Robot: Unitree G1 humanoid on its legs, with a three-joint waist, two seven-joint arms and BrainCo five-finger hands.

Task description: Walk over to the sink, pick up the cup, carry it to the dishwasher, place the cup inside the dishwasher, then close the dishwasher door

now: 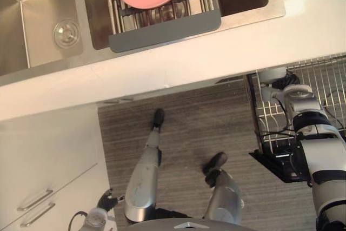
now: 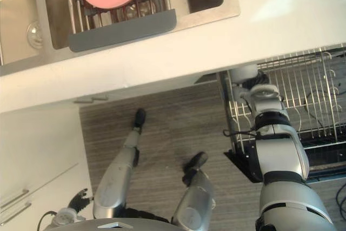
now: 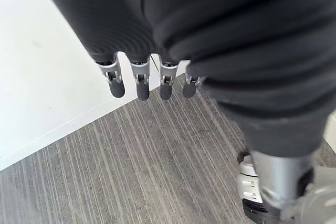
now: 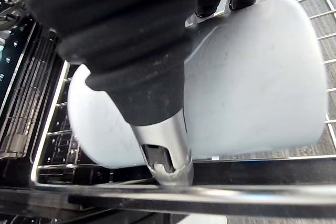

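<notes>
Sideways, the pale cup [image 4: 252,77] lies with its long axis along the edge rail of the dishwasher rack [image 2: 303,96], over the rack's corner by the counter [image 1: 216,52]; which end is its mouth I cannot tell. The right hand [image 4: 160,135] clasps it, thumb curled across its wall. The left hand [image 3: 139,85] hangs low, fingers straight.

We held our silver-grey right arm [image 2: 278,150] stretched forward, the thumb and fingers of its dark-covered right hand [image 4: 163,148] wrapped round a pale cylindrical cup [image 4: 252,77]. Our left hand [image 3: 139,85] hung low at our side, fingers straight.
</notes>
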